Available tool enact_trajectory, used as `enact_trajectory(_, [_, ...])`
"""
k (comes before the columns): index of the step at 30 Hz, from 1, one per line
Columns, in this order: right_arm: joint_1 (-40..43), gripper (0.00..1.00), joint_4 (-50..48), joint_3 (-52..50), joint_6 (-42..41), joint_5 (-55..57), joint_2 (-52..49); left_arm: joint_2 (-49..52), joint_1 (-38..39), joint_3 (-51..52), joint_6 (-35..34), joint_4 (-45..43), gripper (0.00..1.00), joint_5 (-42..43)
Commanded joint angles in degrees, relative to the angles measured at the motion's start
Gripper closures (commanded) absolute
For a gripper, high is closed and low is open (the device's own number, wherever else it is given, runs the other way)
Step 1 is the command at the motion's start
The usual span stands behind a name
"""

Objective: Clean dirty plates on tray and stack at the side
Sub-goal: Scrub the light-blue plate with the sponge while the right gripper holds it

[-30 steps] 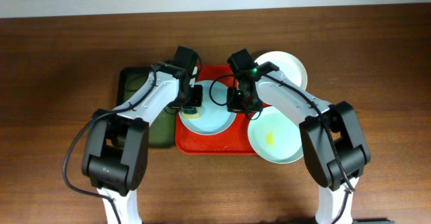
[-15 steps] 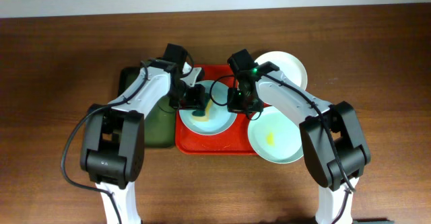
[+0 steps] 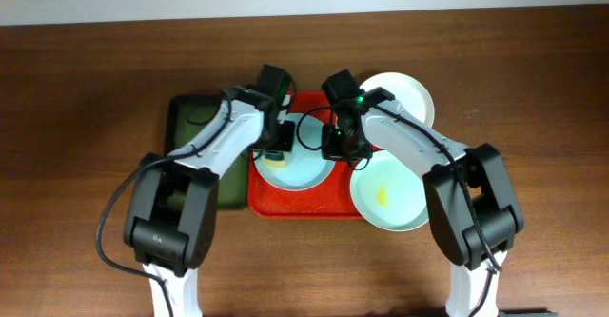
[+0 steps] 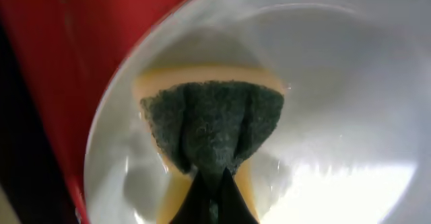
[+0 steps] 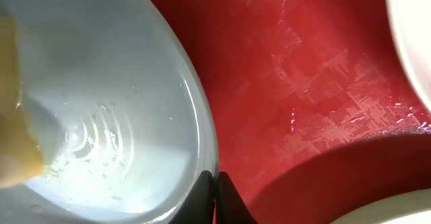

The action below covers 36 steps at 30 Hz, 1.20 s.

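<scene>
The pale blue plate (image 3: 303, 162) lies at the upper left of the red tray (image 3: 295, 206). My left gripper (image 3: 276, 148) is shut on a sponge (image 4: 212, 126) with a green scouring face and a yellow body, pressed onto this plate's (image 4: 337, 83) left part. My right gripper (image 3: 335, 146) is shut on the plate's right rim (image 5: 202, 136). A pale green plate (image 3: 400, 208) with a yellow smear (image 3: 381, 195) overlaps the tray's right edge. The white plate (image 3: 411, 93) sits at the back right.
A dark green tray (image 3: 190, 117) lies left of the red tray, partly under my left arm. Bare brown table surrounds both trays. In the right wrist view, red tray floor (image 5: 303, 83) shows between the plates.
The left gripper has rubbed the sponge to and fro over the pale blue plate, its arm swinging left and then back right. The right arm and the plates have stayed put.
</scene>
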State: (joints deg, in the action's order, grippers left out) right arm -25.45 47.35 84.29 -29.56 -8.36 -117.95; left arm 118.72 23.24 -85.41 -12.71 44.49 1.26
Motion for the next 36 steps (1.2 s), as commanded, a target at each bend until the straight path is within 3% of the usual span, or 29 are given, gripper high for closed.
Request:
enact_trajectory(1, [-0.42, 0.96, 0.39, -0.50, 0.79, 0.02, -0.83, -1.29, 1.99, 2.21, -4.02, -1.36, 1.00, -3.93])
enact_trajectory(5, [-0.42, 0.96, 0.44, -0.52, 0.79, 0.00, -0.83, -1.29, 1.60, 2.21, -3.93, -1.40, 1.00, 4.07])
enact_trajectory(9, [-0.42, 0.96, 0.57, -0.52, 0.79, 0.02, -0.83, -1.29, 1.57, 2.21, 2.16, -2.91, 1.00, 17.22])
enact_trajectory(15, [-0.42, 0.96, 0.59, -0.52, 0.79, 0.02, -0.83, -2.14, 0.57, 1.25, 4.61, -1.57, 1.00, 20.35])
enact_trajectory(19, [-0.42, 0.96, 0.59, -0.52, 0.81, 0.04, -0.83, -7.23, -1.79, 1.25, 4.70, 0.44, 1.00, 18.64])
enact_trajectory(24, [-0.42, 0.96, 0.59, -0.52, 0.79, 0.04, -0.83, -8.20, -2.03, 1.38, 4.33, 1.01, 1.00, 7.76])
enact_trajectory(27, [-0.42, 0.96, 0.59, -0.52, 0.81, 0.04, -0.83, -6.45, -2.03, 1.73, -0.74, 0.44, 1.00, 1.31])
enact_trajectory(36, [-0.42, 0.96, 0.35, -0.52, 0.79, 0.02, -0.83, 3.08, -1.25, 1.92, -0.81, -4.13, 1.00, 6.27])
